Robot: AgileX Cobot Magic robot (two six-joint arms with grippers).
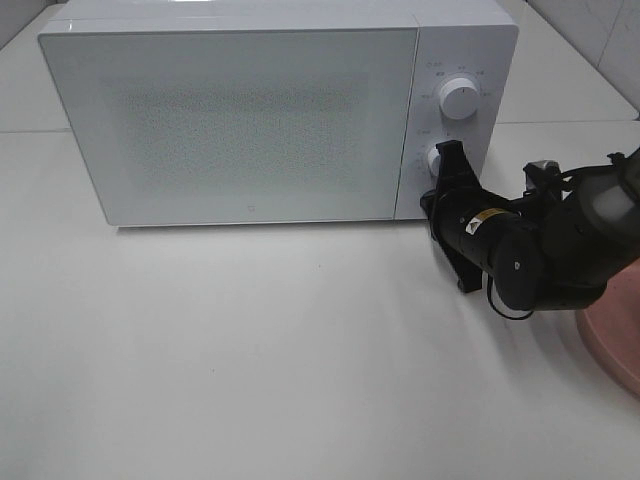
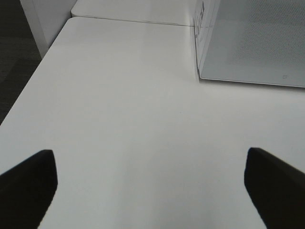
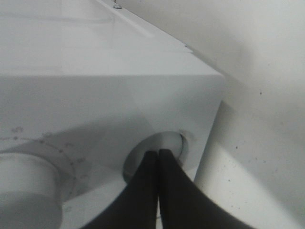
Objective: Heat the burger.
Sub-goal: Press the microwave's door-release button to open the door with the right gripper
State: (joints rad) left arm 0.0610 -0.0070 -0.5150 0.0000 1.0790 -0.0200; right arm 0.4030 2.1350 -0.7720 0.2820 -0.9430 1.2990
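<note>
Closed right gripper (image 3: 158,152) at knob (image 1: 436,160)

Beside the dial (image 3: 26,191) on the microwave (image 1: 240,120) I make out one faint numeral, seemingly 5; the door logo (image 1: 250,212) and my arm's yellow label (image 1: 488,217) are too small to read.

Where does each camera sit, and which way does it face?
Exterior high: above, looking down at the microwave front and table; the right gripper at the lower knob shows.
Left wrist: low over the table, facing the microwave's corner; the open left gripper shows.
Right wrist: close to the lower knob; shut fingers show.
Shared: all see the microwave.
</note>
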